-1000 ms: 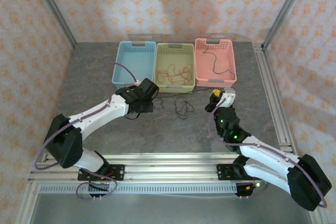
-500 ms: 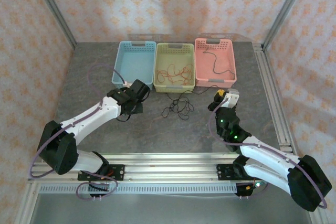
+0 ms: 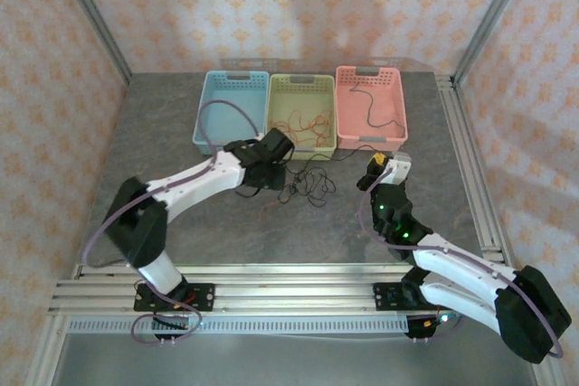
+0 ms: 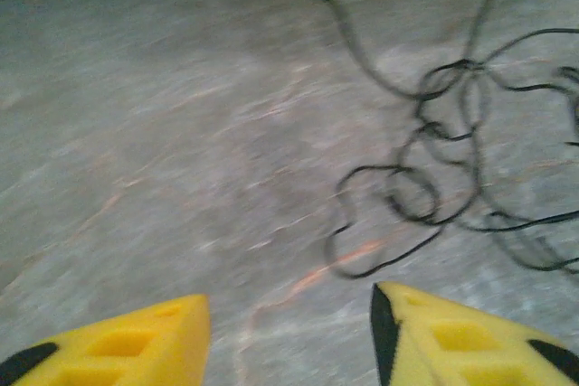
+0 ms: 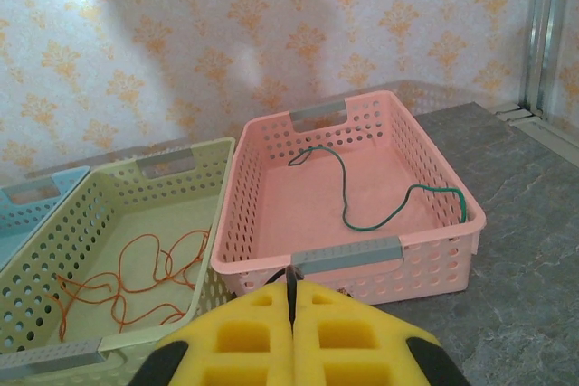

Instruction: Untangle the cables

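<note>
So: the black tangle (image 4: pixel 432 133) lies loose on the counter (image 3: pixel 271 232), just in front of the yellow basket (image 5: pixel 163 162) and btwn the two arms. One strand runs from it up to that basket's front wall. In the top view another thin line leads off to the right, along the front of the pink basket (image 5: pixel 348 255).

The left gripper (image 4: pixel 289 296) hangs over the counter just left of the tangle, pointing mostly down. Its jaws stand apart w/ bare counter btwn them, so it holds nothing. Its wrist view is motion-blurred.

The right gripper (image 5: pixel 291 288) sits raised in front of the pink basket, facing the back wall. Its jaws are pressed together, yellow pads flush along a centre seam. A short dark sliver pokes up from that seam; possibly a wire end, but it's too small to tell.

Three baskets stand side by side in a row at the back: blue basket (image 3: pixel 201 119) on the left, yellow in the ctr, pink on the right. The orange wire (image 5: pixel 136 288) lies in loose loops on the yellow basket's floor. The green wire (image 5: pixel 345 201) lies by itself in the pink basket, curving from the far end toward the near right corner.
</note>
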Action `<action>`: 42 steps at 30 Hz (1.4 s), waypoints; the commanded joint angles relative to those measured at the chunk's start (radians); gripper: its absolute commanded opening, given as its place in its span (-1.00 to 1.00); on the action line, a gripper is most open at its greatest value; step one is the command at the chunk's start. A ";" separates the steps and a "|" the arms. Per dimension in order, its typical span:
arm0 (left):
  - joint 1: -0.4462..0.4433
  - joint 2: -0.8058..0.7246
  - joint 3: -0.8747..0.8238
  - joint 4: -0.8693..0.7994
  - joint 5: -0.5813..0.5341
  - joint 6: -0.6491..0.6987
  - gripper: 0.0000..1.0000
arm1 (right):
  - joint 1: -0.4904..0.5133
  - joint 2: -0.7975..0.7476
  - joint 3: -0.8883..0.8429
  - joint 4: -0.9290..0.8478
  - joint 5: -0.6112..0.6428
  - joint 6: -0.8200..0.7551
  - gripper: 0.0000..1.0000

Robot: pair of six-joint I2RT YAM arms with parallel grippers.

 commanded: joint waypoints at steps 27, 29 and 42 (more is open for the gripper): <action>0.021 0.108 0.104 -0.135 -0.063 0.053 -1.00 | -0.011 -0.030 0.032 -0.032 0.060 0.026 -1.00; 0.056 0.029 0.025 -0.124 -0.059 0.054 -1.00 | -0.011 -0.032 0.030 -0.030 0.086 0.035 -1.00; 0.249 -0.336 -0.261 -0.103 -0.109 -0.003 -1.00 | -0.038 -0.040 0.027 -0.074 0.236 0.089 -1.00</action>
